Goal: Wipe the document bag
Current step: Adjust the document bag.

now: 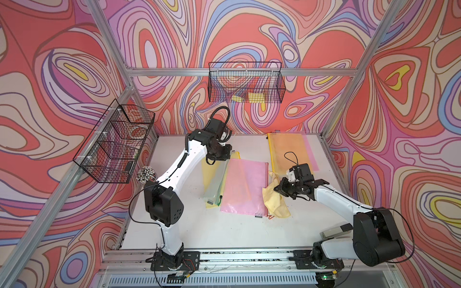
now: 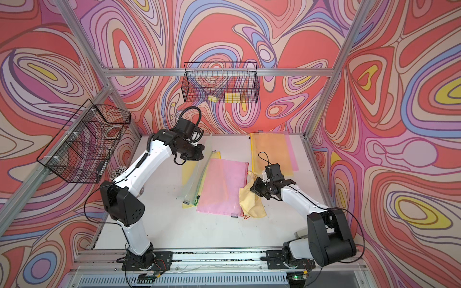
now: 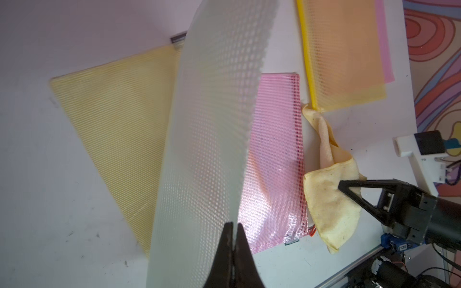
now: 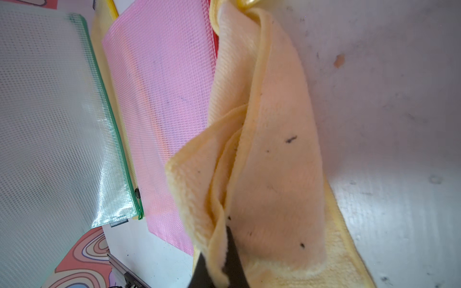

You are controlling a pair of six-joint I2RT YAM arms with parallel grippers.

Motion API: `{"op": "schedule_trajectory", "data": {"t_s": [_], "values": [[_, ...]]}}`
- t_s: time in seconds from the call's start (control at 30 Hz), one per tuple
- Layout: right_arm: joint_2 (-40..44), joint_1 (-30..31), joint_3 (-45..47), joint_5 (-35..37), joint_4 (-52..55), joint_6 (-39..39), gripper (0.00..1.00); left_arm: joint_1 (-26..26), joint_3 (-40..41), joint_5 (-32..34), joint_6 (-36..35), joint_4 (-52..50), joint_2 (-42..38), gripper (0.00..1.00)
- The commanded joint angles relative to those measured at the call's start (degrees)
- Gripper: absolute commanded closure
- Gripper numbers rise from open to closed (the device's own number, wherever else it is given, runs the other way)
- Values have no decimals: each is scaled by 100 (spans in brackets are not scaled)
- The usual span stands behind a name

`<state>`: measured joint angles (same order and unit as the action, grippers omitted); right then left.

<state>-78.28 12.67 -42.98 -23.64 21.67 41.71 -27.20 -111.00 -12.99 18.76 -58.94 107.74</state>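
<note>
Your left gripper (image 3: pixel 233 225) pinches the clear, green-zipped mesh document bag (image 3: pixel 212 124), tilting it off the white table (image 1: pixel 212 224), seemingly for wiping. Your right gripper (image 4: pixel 225 237) clamps the soiled yellow cloth (image 4: pixel 274 149) nearby.

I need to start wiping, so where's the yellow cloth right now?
In a top view the cloth lies on the table right of the pink bag, a fold pinched in the right gripper.

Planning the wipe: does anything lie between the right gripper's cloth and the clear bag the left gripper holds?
Only the pink bag, lying flat on the table between cloth and clear bag; nothing upright blocks the way.
</note>
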Motion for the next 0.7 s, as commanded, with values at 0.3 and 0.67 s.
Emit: {"op": "schedule_trajectory", "data": {"t_s": [0.3, 0.67], "values": [[304, -23, 165, 222, 179, -115, 100, -1311, -936, -519, 897, 255, 1317, 100], [819, -26, -320, 1062, 1151, -195, 100, -1856, 1224, -1958, 2290, 3030, 864, 100]]}}
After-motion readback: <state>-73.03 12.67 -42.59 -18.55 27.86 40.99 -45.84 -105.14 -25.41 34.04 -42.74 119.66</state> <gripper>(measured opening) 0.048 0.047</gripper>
